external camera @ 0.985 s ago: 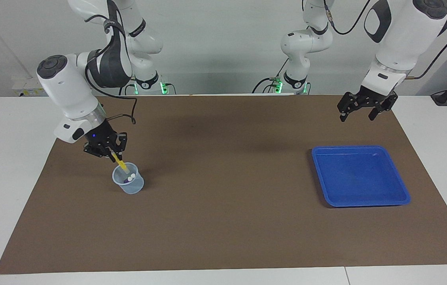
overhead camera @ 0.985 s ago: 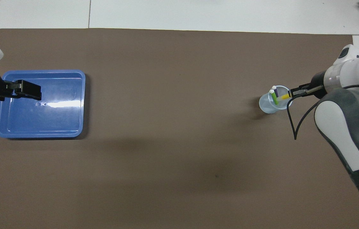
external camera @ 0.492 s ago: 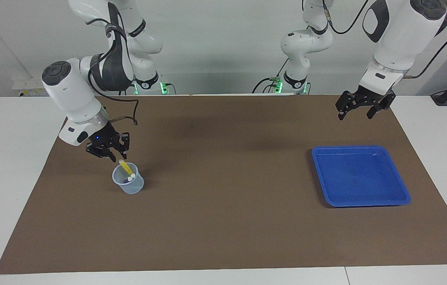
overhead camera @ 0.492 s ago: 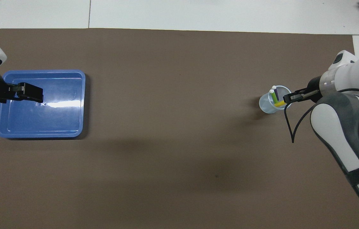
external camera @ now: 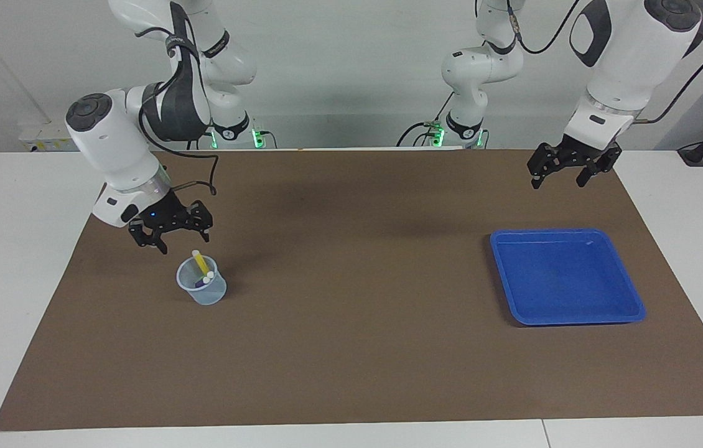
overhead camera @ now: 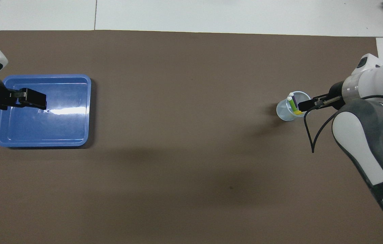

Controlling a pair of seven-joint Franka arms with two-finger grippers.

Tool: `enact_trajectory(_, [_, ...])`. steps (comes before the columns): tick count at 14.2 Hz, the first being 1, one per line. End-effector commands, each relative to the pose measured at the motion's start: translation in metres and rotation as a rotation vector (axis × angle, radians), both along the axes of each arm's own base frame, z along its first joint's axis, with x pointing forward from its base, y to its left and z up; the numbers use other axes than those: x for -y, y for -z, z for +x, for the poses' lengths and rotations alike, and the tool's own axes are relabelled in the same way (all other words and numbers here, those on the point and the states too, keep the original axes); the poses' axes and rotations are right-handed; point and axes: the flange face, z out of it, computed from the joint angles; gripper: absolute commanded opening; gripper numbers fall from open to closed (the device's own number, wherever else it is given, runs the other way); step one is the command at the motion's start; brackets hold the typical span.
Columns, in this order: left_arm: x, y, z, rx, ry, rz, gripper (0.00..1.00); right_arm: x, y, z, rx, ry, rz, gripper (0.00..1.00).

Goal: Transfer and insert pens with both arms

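Observation:
A clear plastic cup (external camera: pixel 203 287) (overhead camera: pixel 288 112) stands on the brown mat toward the right arm's end of the table. The yellow pen (external camera: pixel 201 262) (overhead camera: pixel 299 112) leans in it, its top sticking above the rim. The green pen (overhead camera: pixel 292 103) and the purple pen (overhead camera: pixel 295 99) stand in the same cup, whitish caps up. My right gripper (external camera: pixel 185 244) (overhead camera: pixel 304 105) hovers open just above the yellow pen's top, touching nothing. My left gripper (external camera: pixel 557 183) (overhead camera: pixel 33 98) waits open and raised by the blue tray, holding nothing.
A shallow blue tray (external camera: pixel 566 277) (overhead camera: pixel 42 127) with no pens in it lies toward the left arm's end. The brown mat (external camera: pixel 358 323) covers most of the white table. A black cable loop hangs off the right wrist beside the cup.
My right gripper has opened, let go of the yellow pen and stayed at about the same height; the pen has dropped deeper into the cup. The left gripper has barely moved.

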Motion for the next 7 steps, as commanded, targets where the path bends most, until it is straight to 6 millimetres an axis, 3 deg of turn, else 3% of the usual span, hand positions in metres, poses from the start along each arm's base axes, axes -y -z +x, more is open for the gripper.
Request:
enact_trajectory(1, [-0.002,0.0,-0.005,-0.004,0.001,0.019,1.0,0.005,-0.017,0.001,0.056,0.011,-0.016,1.0])
enact_trajectory(7, [-0.001,0.0,-0.005,-0.004,0.002,0.019,1.0,0.002,-0.038,-0.004,0.067,0.056,-0.017,1.0])
